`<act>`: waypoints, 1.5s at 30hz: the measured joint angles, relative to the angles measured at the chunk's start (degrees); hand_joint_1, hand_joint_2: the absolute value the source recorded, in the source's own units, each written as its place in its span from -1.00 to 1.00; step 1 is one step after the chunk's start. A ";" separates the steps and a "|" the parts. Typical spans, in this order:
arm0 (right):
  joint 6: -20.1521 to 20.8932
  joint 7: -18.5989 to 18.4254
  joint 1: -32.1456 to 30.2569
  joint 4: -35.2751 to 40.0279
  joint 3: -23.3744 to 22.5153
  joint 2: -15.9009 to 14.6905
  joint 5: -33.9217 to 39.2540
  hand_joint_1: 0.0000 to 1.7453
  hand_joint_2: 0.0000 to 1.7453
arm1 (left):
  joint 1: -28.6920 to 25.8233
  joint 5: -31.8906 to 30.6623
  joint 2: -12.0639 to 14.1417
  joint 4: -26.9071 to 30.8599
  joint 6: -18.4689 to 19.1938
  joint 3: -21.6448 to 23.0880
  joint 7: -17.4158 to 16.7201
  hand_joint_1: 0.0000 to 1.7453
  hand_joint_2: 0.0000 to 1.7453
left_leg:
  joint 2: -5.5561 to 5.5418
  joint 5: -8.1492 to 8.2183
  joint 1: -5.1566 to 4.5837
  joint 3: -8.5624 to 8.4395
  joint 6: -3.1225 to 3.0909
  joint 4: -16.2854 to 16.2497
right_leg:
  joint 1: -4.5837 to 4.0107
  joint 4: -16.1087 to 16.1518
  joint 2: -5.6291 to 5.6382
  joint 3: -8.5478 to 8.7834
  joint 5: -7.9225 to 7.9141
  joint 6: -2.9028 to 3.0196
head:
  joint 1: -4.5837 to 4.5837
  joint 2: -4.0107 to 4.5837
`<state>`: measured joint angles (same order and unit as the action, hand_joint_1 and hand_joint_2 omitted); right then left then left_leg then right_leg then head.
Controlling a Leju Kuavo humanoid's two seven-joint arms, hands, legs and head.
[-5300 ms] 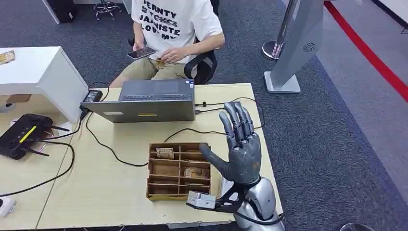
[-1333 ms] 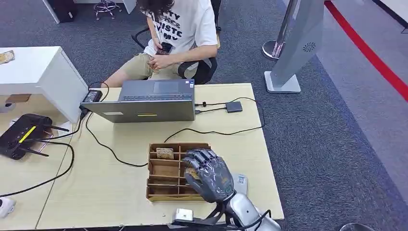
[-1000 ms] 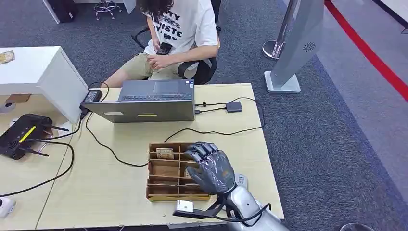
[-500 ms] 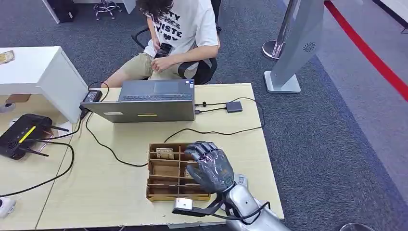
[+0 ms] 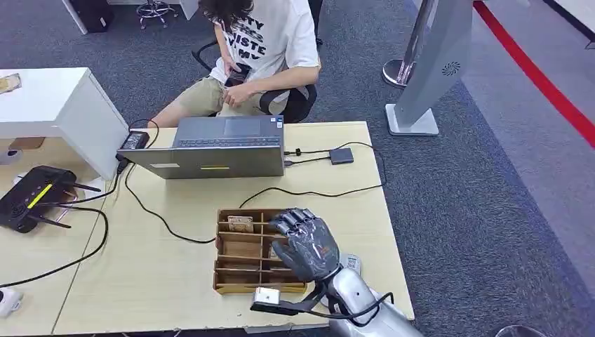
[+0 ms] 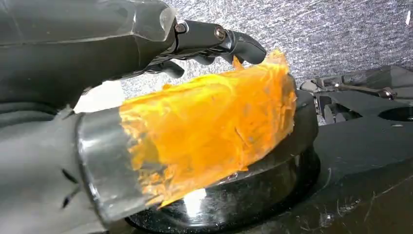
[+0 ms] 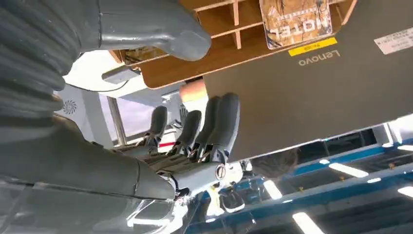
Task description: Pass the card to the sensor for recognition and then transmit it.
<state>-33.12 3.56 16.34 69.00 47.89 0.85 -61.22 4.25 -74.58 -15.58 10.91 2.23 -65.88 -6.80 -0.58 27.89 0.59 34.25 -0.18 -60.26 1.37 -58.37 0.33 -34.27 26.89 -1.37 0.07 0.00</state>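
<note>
Hovering over the wooden tray [image 5: 226,247], the right hand [image 5: 306,244] half-curls empty fingers; a card [image 5: 240,224] lies in a far compartment, unpicked, the sensor pass and handover apparently remaining.

A grey laptop [image 5: 217,149] sits open on the wooden table [image 5: 161,267], at its far edge. Beyond the laptop a person [image 5: 256,53] in a white printed shirt sits in a chair. Left of the laptop stand a white cabinet [image 5: 59,112] and a black router [image 5: 31,196]. Black cables [image 5: 151,210] trail over the table in front of the laptop. Well right of the laptop, a grey stand [image 5: 431,67] rises from the carpet [image 5: 491,203]
</note>
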 joint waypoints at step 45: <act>3.91 -1.38 1.98 -4.33 0.72 0.33 0.66 0.58 1.00 | 0.00 0.35 0.07 0.00 0.02 0.00 -0.22 -1.00 -1.00 | 0.00 0.00 0.00 -0.01 0.00 0.00 | 0.00 0.00 0.00 0.00 0.00 0.00 | 0.00 0.00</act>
<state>-29.20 2.19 18.33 64.67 48.61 1.18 -60.57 4.25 -74.23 -15.52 10.91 2.25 -65.88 -7.02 -0.58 27.89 0.59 34.24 -0.18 -60.26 1.37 -58.37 0.33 -34.27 26.89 -1.37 0.07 0.00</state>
